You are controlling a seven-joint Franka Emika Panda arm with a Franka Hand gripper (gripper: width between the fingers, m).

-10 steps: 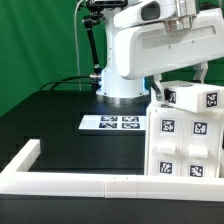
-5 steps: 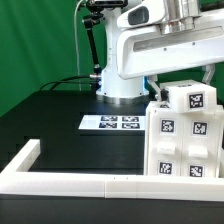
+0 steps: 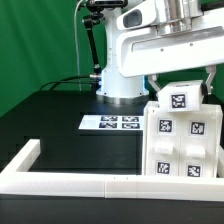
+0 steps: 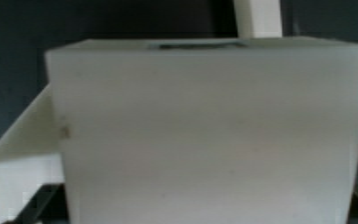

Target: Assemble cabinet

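Note:
The cabinet (image 3: 185, 145), a tall white box with several square markers on its front, stands at the exterior view's right, just behind the front rail. My gripper (image 3: 182, 90) is directly above it, shut on a small white block (image 3: 183, 99) with markers, held at the cabinet's top. In the wrist view the block (image 4: 194, 130) fills nearly the whole picture. Only dark bits of both fingers show beside it.
The marker board (image 3: 111, 122) lies flat on the black table left of the cabinet. A low white border frame (image 3: 70, 182) runs along the front and the left corner. The arm's white base (image 3: 120, 75) stands behind, before a green backdrop.
The gripper and the block have turned almost on the spot, and the block now sits squarer over the cabinet's top.

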